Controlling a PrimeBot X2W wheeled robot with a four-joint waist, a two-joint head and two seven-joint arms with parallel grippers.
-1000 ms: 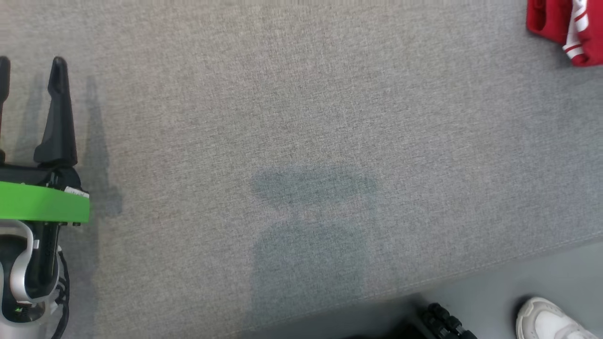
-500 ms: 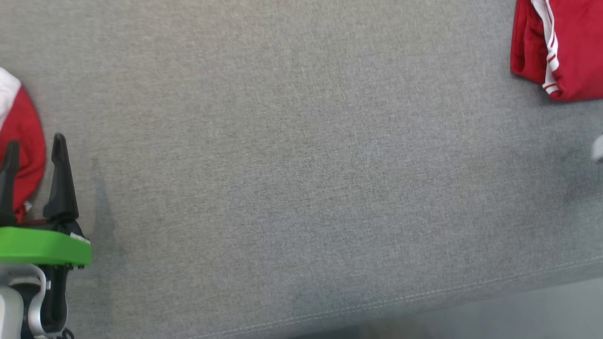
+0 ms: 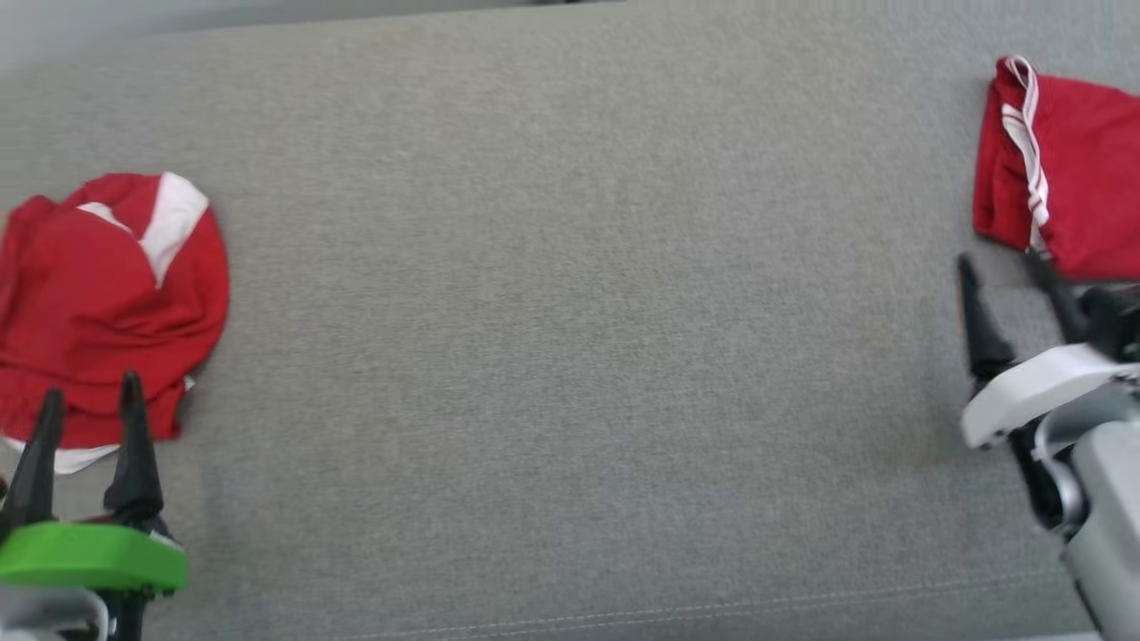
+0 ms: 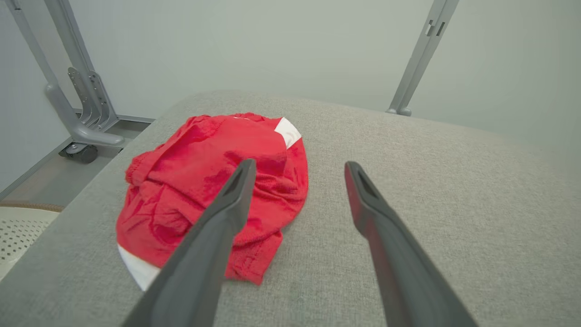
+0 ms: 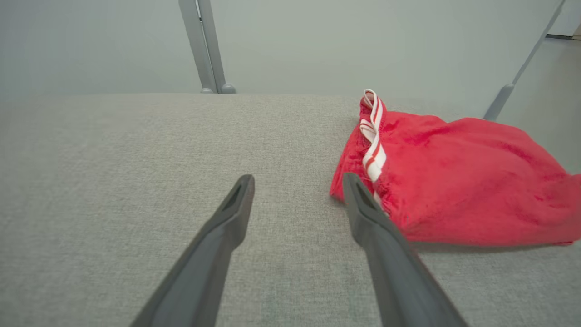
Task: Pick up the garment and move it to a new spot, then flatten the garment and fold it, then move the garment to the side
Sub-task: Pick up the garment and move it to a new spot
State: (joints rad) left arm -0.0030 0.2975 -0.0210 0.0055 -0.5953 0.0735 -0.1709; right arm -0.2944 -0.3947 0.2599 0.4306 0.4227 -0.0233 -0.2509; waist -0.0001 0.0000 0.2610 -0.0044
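A crumpled red garment with white patches (image 3: 98, 294) (image 4: 213, 181) lies at the left end of the grey padded table (image 3: 570, 312). My left gripper (image 3: 89, 409) (image 4: 297, 168) hovers open just near of it, holding nothing. A second red garment with a white-striped band (image 3: 1069, 196) (image 5: 454, 177) lies folded at the far right. Beside its near left corner my right gripper (image 3: 1002, 267) (image 5: 297, 181) stands open and holds nothing.
The table's near edge with its seam (image 3: 712, 610) runs along the bottom of the head view. Grey frame legs (image 4: 68, 91) (image 5: 204, 45) stand beyond the table's far side. A pale perforated basket (image 4: 18, 231) sits off the left end.
The head camera has tilted up, so the whole picture shifted down. The left garment and my right gripper have come into view. A shoe seen earlier on the floor is out of frame.
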